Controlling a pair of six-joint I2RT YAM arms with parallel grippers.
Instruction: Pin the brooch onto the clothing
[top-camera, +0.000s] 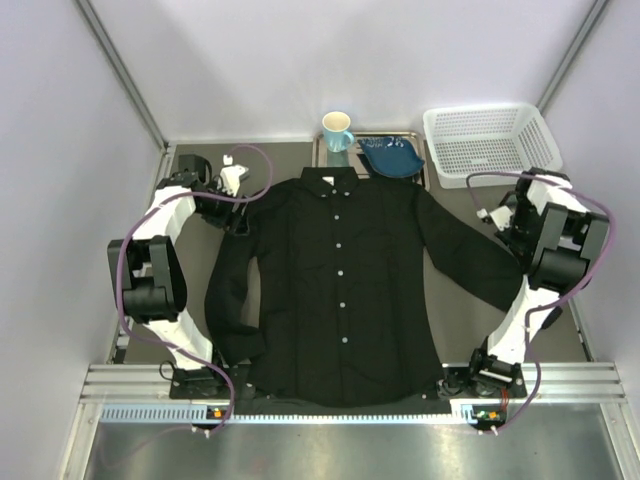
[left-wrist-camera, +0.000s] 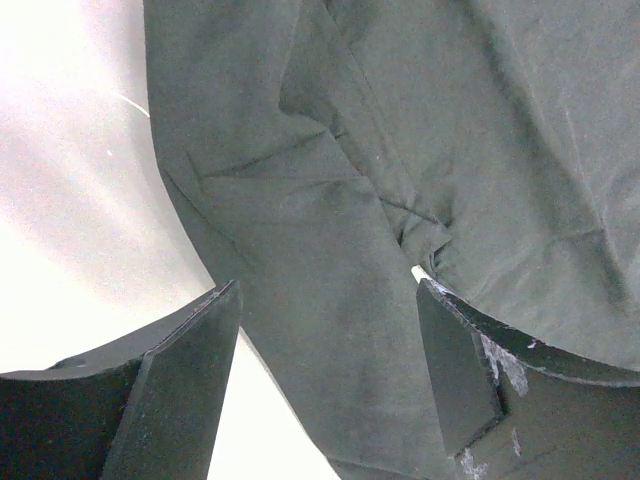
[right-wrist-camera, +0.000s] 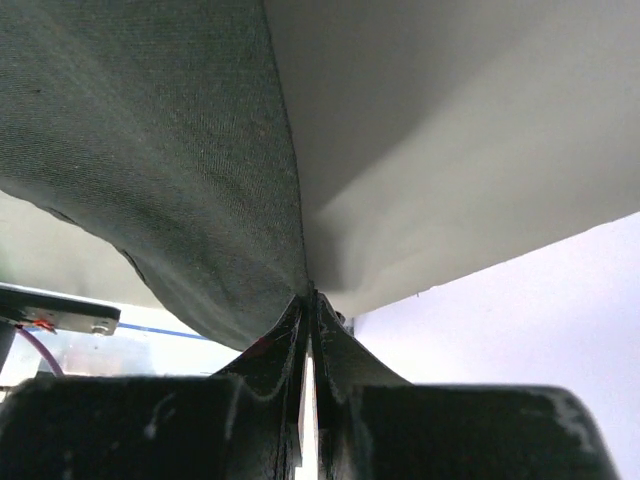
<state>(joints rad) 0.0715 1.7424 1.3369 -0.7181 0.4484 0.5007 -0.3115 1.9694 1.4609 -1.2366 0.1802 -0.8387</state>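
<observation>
The shirt (top-camera: 340, 270) lies flat and front up on the table (top-camera: 470, 325), with its hem toward the arm bases and its collar at the far end. The right gripper (right-wrist-camera: 310, 300) is closed on the edge of the sleeve on its side, while the left gripper (left-wrist-camera: 328, 300) stands over the creased fabric at the opposite shoulder, jaws apart and holding nothing. Beyond the collar are a mug (top-camera: 337, 131), a blue dish (top-camera: 392, 158) on a tray (top-camera: 405, 134) and, further right, a white basket (top-camera: 490, 145); the brooch cannot be made out in any view.
</observation>
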